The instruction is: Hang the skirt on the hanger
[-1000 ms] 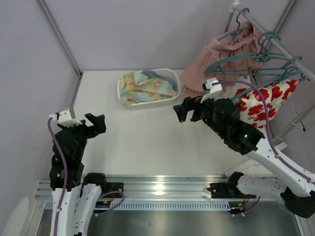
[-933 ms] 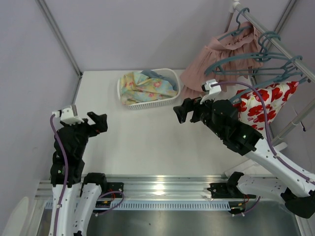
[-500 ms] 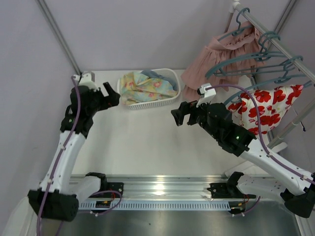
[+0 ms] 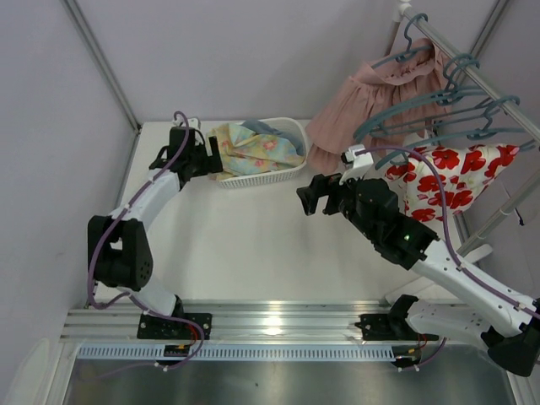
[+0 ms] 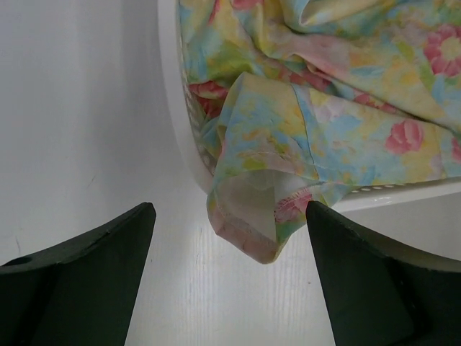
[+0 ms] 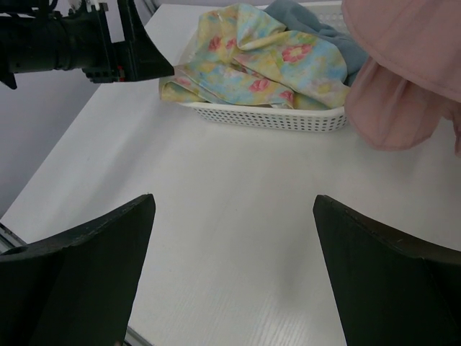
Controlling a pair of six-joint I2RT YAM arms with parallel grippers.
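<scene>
The pastel yellow, green and blue skirt (image 4: 251,151) lies bunched in a white basket (image 4: 291,171) at the back of the table. One corner of it (image 5: 263,209) hangs over the basket's rim. My left gripper (image 4: 208,158) is open, just left of the basket, with that corner between its fingertips (image 5: 130,231) but untouched. The skirt also shows in the right wrist view (image 6: 252,61). My right gripper (image 4: 307,195) is open and empty over the mid table. Teal-blue hangers (image 4: 439,105) hang on the rail at right.
A dusty-pink pleated skirt (image 4: 371,89) and a white garment with red flowers (image 4: 447,181) hang on the rail (image 4: 472,72) at back right. A blue cloth (image 6: 310,18) lies in the basket behind the skirt. The white table (image 4: 253,245) spreads in front.
My left arm has reached from the near left edge out to the basket, ending beside the skirt's hanging corner. My right gripper has barely moved.
</scene>
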